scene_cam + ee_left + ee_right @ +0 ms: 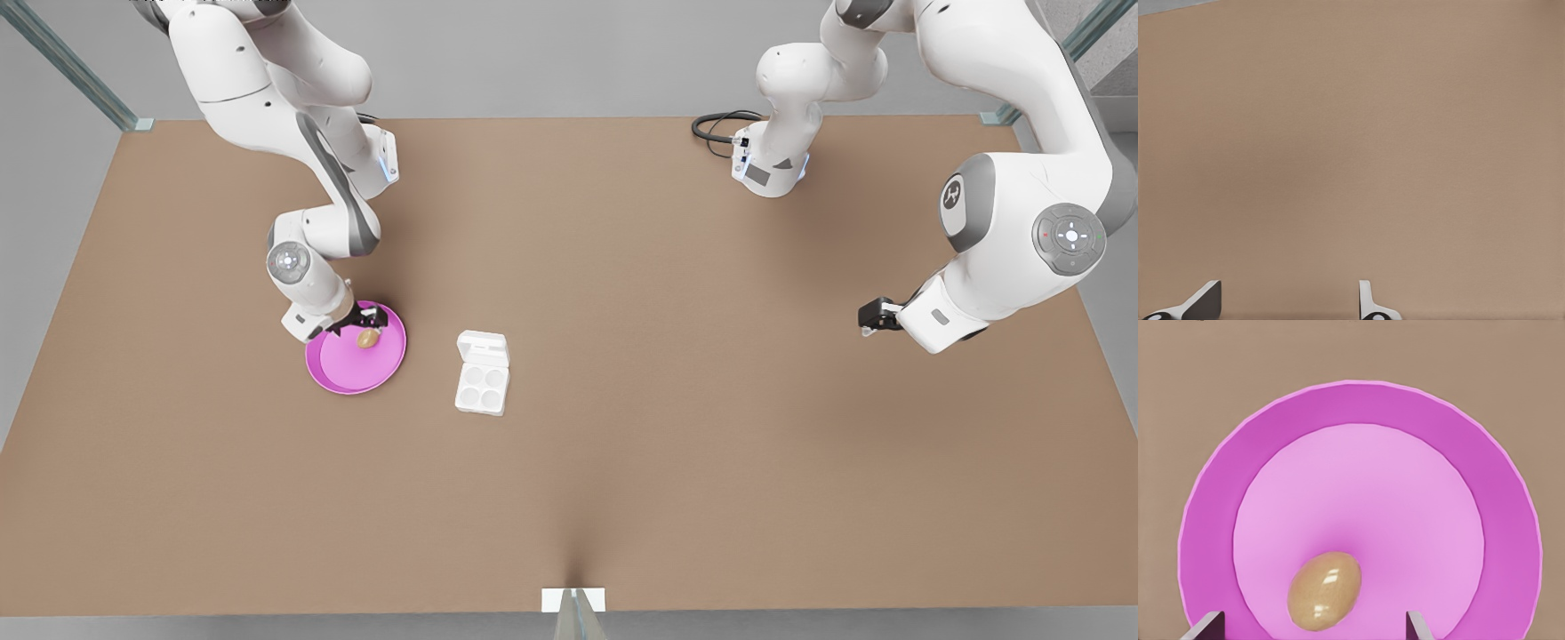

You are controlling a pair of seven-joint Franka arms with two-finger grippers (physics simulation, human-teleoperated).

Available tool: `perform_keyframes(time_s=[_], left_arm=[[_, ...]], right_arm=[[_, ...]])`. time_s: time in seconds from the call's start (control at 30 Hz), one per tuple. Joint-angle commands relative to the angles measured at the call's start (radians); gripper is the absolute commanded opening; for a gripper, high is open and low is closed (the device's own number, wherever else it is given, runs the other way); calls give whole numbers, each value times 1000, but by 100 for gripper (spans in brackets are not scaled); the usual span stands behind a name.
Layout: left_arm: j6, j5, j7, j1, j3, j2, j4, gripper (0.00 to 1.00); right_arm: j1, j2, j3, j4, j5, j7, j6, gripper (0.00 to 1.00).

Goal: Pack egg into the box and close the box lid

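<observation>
A tan-brown egg (366,339) (1324,590) lies on a round pink plate (356,373) (1371,403) at the front view's left. My right gripper (360,322) (1311,628) hangs low over the plate, open, one finger on each side of the egg and neither touching it. The white box (483,388) sits on the table just to the front view's right of the plate, its four round cups empty. The box lid (483,348) stands open, tilted up. My left gripper (866,322) (1281,305) waits open above bare table at the front view's right.
The brown table (622,462) stretches wide around the box. A black cable loop (716,129) lies near the far arm base. A small white marker (573,600) sits at the near edge.
</observation>
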Motion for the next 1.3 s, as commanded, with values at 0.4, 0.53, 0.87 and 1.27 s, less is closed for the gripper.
perform_keyframes(time_s=[0.4,0.53,0.87,1.27], left_arm=[[-2,-1,2,-1,-1,-1,0,100],[0,-1,0,-1,-1,-1,-1,100],[0,-2,0,-1,-1,2,-1,100],[1,-2,0,-1,-1,7,-1,100]], right_arm=[[-1,136,-1,50,9,11,82,100],[-2,146,-1,56,9,11,82,100],[-13,137,-1,27,9,13,82,100],[-10,142,-1,33,9,22,82,67]])
